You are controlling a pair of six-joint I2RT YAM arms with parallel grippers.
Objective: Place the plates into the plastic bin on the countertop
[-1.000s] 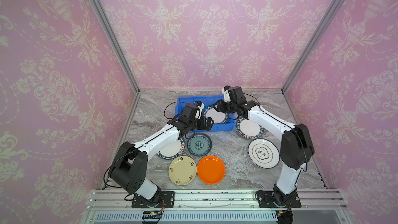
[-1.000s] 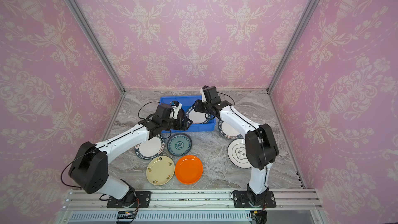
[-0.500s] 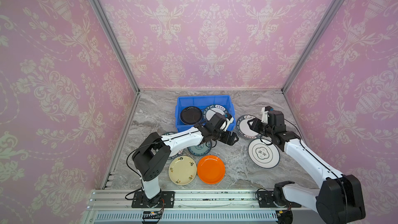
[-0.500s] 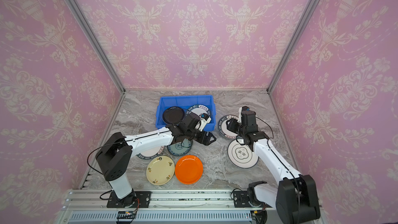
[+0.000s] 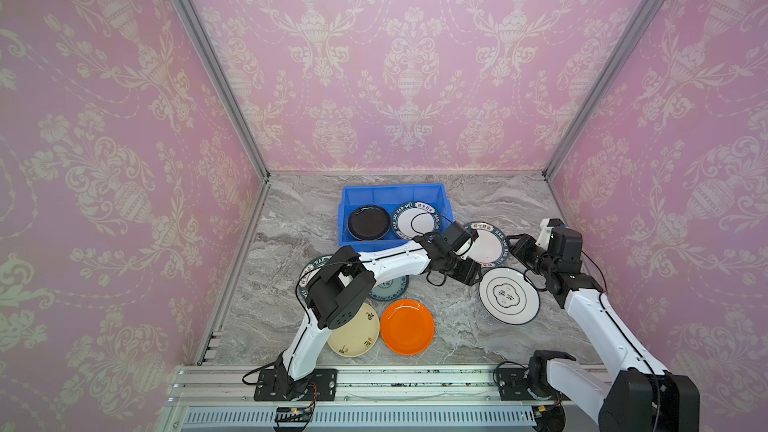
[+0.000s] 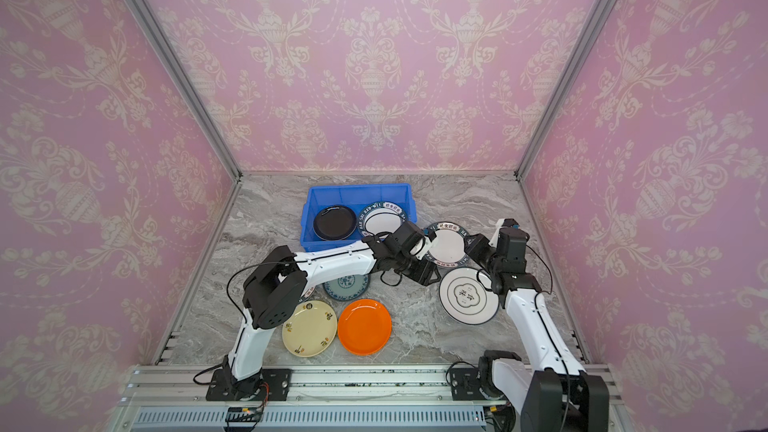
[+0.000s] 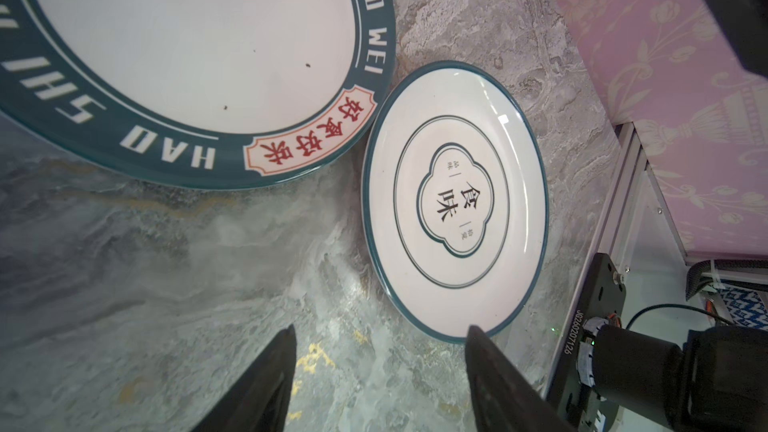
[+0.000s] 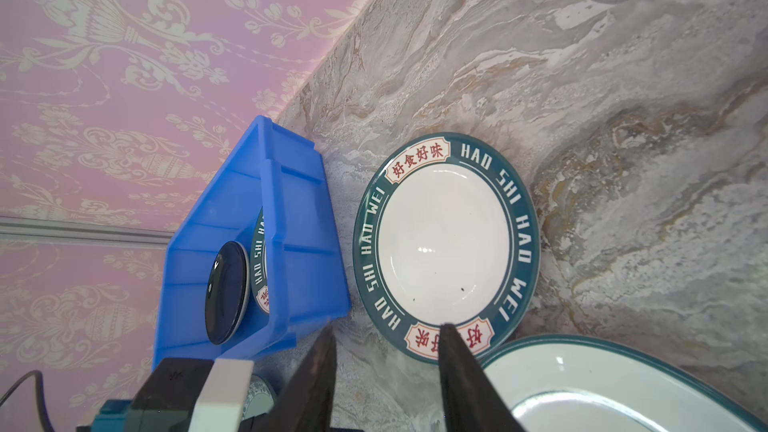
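The blue plastic bin (image 5: 392, 192) stands at the back of the countertop (image 5: 299, 218). In it lie a black plate (image 5: 368, 222) and a lettered white plate (image 5: 415, 220). A second lettered plate (image 5: 488, 245) lies right of the bin, with a black-ringed white plate (image 5: 508, 295) in front of it. My left gripper (image 5: 471, 276) (image 7: 380, 328) hovers open and empty over bare counter beside the ringed plate (image 7: 455, 201). My right gripper (image 5: 515, 249) (image 8: 387, 328) is open and empty, one fingertip over the rim of the lettered plate (image 8: 444, 243).
An orange plate (image 5: 407, 327) and a cream plate (image 5: 353, 336) lie near the front edge. A teal patterned plate (image 5: 390, 290) and another lettered plate (image 5: 309, 274) are partly hidden under my left arm. Pink walls close in the sides and back.
Both arms have pulled back from the bin, which now shows the black and lettered plates. The left gripper swung right to the ringed plate and its jaws narrowed. The right gripper moved right.
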